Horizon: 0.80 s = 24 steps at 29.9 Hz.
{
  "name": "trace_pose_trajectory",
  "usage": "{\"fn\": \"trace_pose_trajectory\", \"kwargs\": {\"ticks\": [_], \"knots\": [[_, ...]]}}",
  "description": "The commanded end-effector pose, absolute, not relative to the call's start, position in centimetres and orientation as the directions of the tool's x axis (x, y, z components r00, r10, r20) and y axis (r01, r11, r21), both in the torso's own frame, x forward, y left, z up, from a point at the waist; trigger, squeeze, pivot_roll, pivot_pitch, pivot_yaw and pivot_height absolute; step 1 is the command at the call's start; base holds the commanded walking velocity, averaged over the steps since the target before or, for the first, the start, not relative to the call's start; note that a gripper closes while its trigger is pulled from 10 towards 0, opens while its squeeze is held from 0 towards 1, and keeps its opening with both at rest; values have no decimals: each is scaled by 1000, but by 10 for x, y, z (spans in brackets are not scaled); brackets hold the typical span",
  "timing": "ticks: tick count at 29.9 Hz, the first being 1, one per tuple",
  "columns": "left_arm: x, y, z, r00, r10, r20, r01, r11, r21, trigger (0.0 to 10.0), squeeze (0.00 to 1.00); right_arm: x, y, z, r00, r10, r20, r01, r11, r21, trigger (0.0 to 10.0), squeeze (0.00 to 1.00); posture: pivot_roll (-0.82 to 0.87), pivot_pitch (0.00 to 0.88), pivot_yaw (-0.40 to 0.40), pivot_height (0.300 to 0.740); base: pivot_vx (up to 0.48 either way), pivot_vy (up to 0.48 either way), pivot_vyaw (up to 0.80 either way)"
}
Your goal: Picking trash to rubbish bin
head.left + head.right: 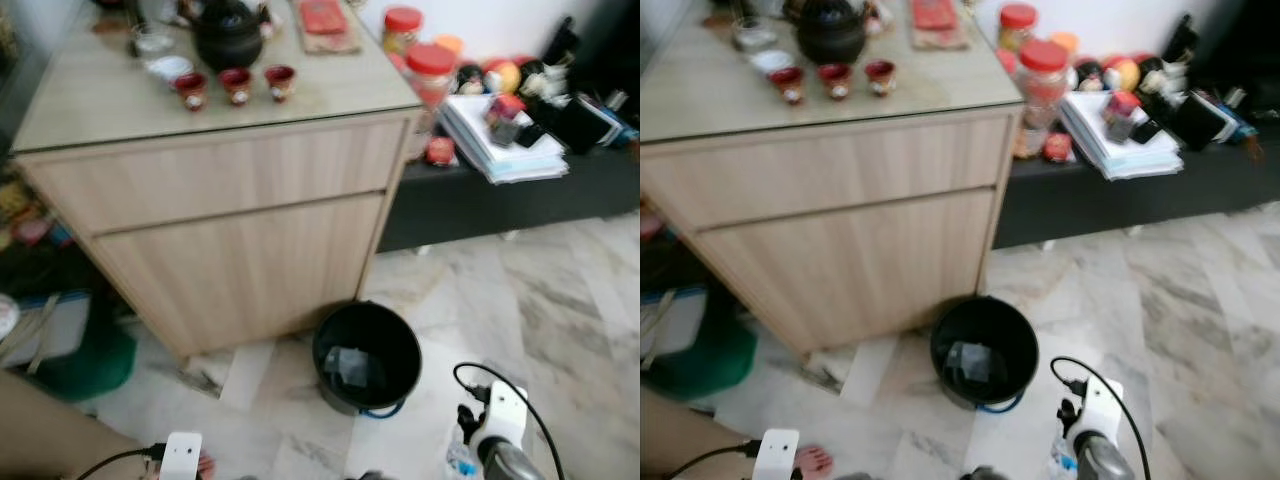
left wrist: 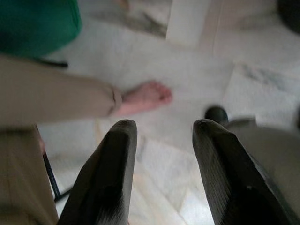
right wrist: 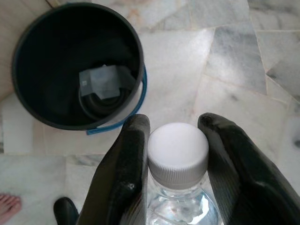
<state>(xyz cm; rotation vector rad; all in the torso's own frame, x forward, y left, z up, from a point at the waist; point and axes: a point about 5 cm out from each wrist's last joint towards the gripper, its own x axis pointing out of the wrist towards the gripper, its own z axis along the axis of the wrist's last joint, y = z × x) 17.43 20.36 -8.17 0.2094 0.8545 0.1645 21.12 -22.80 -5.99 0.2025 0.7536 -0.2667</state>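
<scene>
- Gripping a clear plastic bottle [image 3: 179, 187] with a ribbed white screw cap, the right end effector [image 3: 177, 154] has its two black fingers pressed against the cap and neck from either side.
- The bottle is transparent below the cap and held upright, just beside the round black plastic bin [image 1: 367, 355], over the marble floor [image 1: 560, 300].
- The bin stands on the floor, close to the front corner of the light wooden cabinet [image 1: 230, 210]; it holds crumpled grey trash [image 3: 99, 80], and a blue band shows at its base.
- The left end effector [image 2: 161, 154] hangs well apart from the bin with its fingers spread and nothing between them, above the floor near a person's bare foot [image 2: 143, 97].
</scene>
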Motion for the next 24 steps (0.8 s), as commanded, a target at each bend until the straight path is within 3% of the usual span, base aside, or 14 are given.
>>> {"fn": "trace_pose_trajectory", "kwargs": {"ticks": [1, 14, 19, 20, 21, 22, 23, 24], "knots": [[165, 198, -87, 619, 210, -757, -37, 970, 239, 10000, 0, 211, -236, -58, 698, -189, -690, 322, 944, 67, 10000, 0, 105, 189, -37, 740, 296, 0, 0], [165, 198, -87, 622, 213, -754, -39, 970, 241, 10000, 0, 219, -235, -53, 713, -184, -677, 305, 950, 63, 10000, 0, 107, 188, -42, 740, 298, 0, 0], [182, 192, -79, 676, 171, -716, -28, 978, 207, 10000, 0, 236, -228, -43, 759, -135, -637, 208, 977, 40, 10000, 0, 97, 190, -43, 740, 292, 0, 0], [199, 183, -70, 742, 102, -662, 34, 981, 189, 10000, 0, 247, -222, -36, 789, -91, -607, 159, 986, 59, 10000, 0, 106, 190, -51, 740, 0, 0, 0], [199, 183, -70, 742, 102, -662, 34, 981, 189, 10000, 0, 247, -222, -36, 789, -91, -607, 159, 986, 59, 10000, 0, 106, 190, -51, 740, 0, 0, 0], [230, 164, -48, 838, -30, -545, 138, 978, 158, 10000, 0, 267, -210, -22, 836, -9, -549, 68, 994, 87, 10000, 0, 108, 188, -57, 740, 0, 0, 0], [230, 164, -48, 838, -30, -545, 138, 978, 158, 10000, 0, 267, -210, -22, 836, -9, -549, 68, 994, 87, 10000, 0, 108, 188, -57, 740, 0, 0, 0], [246, 150, -35, 875, -114, -471, 200, 970, 135, 10000, 0, 279, -201, -13, 859, 44, -510, 8, 995, 99, 10000, 0, 110, 187, -61, 740, 0, 0, 0]]}}
